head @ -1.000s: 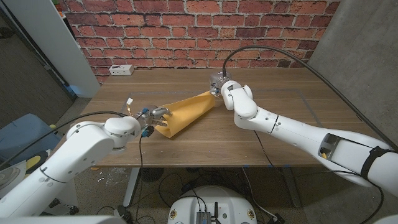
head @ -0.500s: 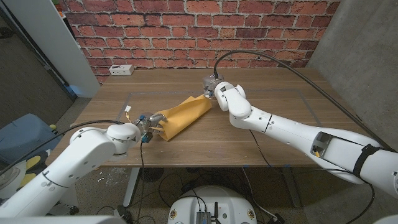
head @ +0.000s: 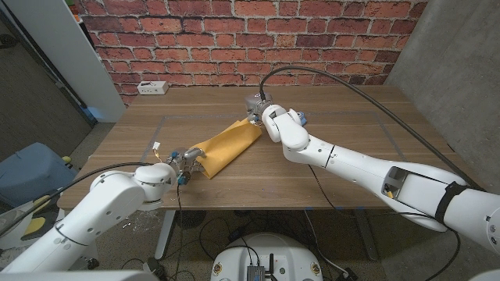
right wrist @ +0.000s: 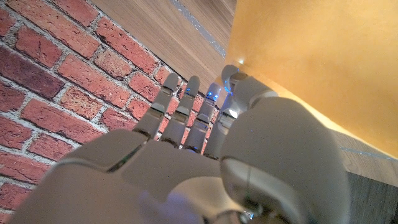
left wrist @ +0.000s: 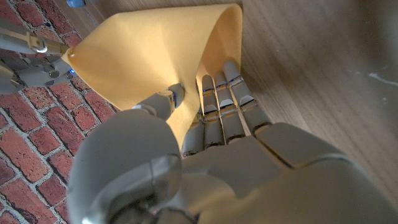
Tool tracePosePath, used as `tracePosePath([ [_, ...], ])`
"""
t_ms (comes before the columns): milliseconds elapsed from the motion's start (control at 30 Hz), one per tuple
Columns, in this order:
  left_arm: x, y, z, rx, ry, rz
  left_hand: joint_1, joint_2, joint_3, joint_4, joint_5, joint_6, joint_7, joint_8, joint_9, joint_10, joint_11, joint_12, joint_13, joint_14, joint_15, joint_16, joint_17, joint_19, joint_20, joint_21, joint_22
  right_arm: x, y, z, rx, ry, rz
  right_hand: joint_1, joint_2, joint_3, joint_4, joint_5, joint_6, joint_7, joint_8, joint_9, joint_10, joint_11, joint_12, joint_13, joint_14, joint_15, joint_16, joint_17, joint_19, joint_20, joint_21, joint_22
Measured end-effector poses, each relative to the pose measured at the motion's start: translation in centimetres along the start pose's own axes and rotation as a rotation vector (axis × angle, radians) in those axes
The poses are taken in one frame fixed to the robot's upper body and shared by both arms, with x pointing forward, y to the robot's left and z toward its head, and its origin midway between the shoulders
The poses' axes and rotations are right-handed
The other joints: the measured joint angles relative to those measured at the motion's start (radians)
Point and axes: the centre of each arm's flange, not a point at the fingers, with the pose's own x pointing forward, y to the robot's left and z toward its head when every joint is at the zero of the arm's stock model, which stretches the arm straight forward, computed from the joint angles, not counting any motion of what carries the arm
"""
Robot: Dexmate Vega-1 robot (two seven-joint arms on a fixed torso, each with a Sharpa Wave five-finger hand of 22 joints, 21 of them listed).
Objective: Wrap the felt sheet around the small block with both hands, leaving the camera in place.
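My left hand [head: 186, 158] and right hand [head: 258, 114] pinch opposite ends of the yellow felt sheet [head: 225, 143], holding it slack and curled over for wrapping.

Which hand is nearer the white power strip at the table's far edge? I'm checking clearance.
Left. The right hand grips the felt sheet at its far end; the left hand is nearer from the power strip.

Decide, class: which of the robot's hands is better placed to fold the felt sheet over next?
Probably the left. The left hand pinches the felt sheet at its near end, lifted off the table. The right hand grips the far end.
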Motion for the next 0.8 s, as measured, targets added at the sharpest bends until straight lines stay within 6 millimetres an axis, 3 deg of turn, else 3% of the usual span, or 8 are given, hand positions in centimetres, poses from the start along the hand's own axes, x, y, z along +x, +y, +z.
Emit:
tracePosePath([
  [133,0.1,0.2,-0.7,-0.025,0.007,0.013,-0.005,0.005,-0.006,0.006,0.005,0.000,0.000,0.013,0.019,-0.006,0.005,-0.004,0.005,-0.004,0.004,0.000,0.001,0.000,0.000,0.001,0.000,0.1,-0.2,0.2,0.028,-0.020,-0.013,-0.078,-0.003,-0.003,0.004,0.001,-0.086,-0.006,-0.045,-0.015,-0.018,0.018,-0.009,0.005,0.000,0.000,0.000,-0.003,0.000,0.009,0.000,0.000],
  [167,0.1,0.3,-0.8,-0.026,0.008,0.014,-0.005,0.005,-0.009,0.010,0.008,0.000,0.000,0.018,0.024,-0.006,0.005,-0.005,0.005,-0.004,0.004,0.000,0.004,0.000,0.000,0.001,0.000,0.1,-0.2,0.2,0.032,-0.021,-0.014,-0.114,-0.020,-0.051,0.051,-0.004,-0.096,-0.002,-0.051,-0.016,-0.022,0.022,-0.010,0.005,0.000,0.000,0.000,-0.003,-0.001,0.012,0.000,0.000],
  [200,0.1,0.3,-0.9,-0.033,0.008,0.017,-0.009,0.008,-0.009,0.009,0.011,0.000,0.000,0.018,0.027,-0.006,0.005,-0.005,0.005,-0.004,0.004,0.000,0.005,0.000,0.000,0.002,0.000,0.1,-0.2,0.2,0.044,-0.024,-0.015,-0.140,-0.027,-0.071,0.072,-0.003,-0.120,-0.009,-0.066,-0.020,-0.027,0.027,-0.015,0.007,0.000,0.000,0.000,-0.003,-0.005,0.018,0.000,0.000],
  [267,0.2,0.4,-1.0,-0.039,0.007,0.021,-0.009,0.009,-0.009,0.009,0.011,0.000,0.000,0.025,0.036,-0.006,0.005,-0.005,0.005,-0.004,0.004,0.000,0.005,0.000,0.000,0.002,0.000,0.2,-0.3,0.0,0.067,-0.030,-0.015,-0.188,-0.037,-0.102,0.100,0.002,-0.160,-0.021,-0.095,-0.027,-0.041,0.041,-0.021,0.009,0.000,0.000,0.000,0.002,-0.012,0.025,-0.004,0.000],
  [367,0.3,0.7,-1.1,-0.053,0.010,0.028,-0.013,0.009,-0.009,0.009,0.020,-0.002,0.002,0.037,0.050,-0.006,0.005,-0.005,0.009,-0.004,0.003,0.000,0.006,0.000,0.000,0.008,0.000,0.3,-0.3,-0.2,0.105,-0.040,-0.014,-0.241,-0.047,-0.140,0.121,0.006,-0.231,-0.032,-0.134,-0.033,-0.063,0.056,-0.034,0.014,-0.010,0.002,0.000,0.009,-0.022,0.036,-0.010,0.000],
  [600,0.5,1.0,-1.3,-0.083,0.018,0.031,-0.025,0.007,0.006,0.025,0.041,-0.004,0.004,0.075,0.097,0.002,0.005,-0.005,0.014,0.005,0.004,0.001,0.003,0.007,0.007,0.030,0.000,0.3,0.0,-1.4,0.197,-0.043,-0.016,-0.276,-0.043,-0.180,0.124,0.015,-0.390,-0.039,-0.186,-0.038,-0.128,0.080,-0.057,0.023,-0.017,0.002,0.000,0.014,-0.015,0.065,-0.015,0.005],
  [800,1.0,1.3,-1.4,-0.104,0.031,0.040,-0.032,0.000,0.006,0.025,0.052,-0.006,0.006,0.091,0.118,0.007,0.010,-0.005,0.014,0.008,0.003,0.001,0.002,0.007,0.007,0.037,-0.001,0.1,0.4,-1.8,0.339,-0.095,-0.058,-0.318,-0.045,-0.225,0.117,0.023,-0.619,-0.058,-0.194,-0.035,-0.249,0.092,-0.100,0.033,-0.059,0.004,0.000,0.016,-0.010,0.102,-0.019,0.005],
])
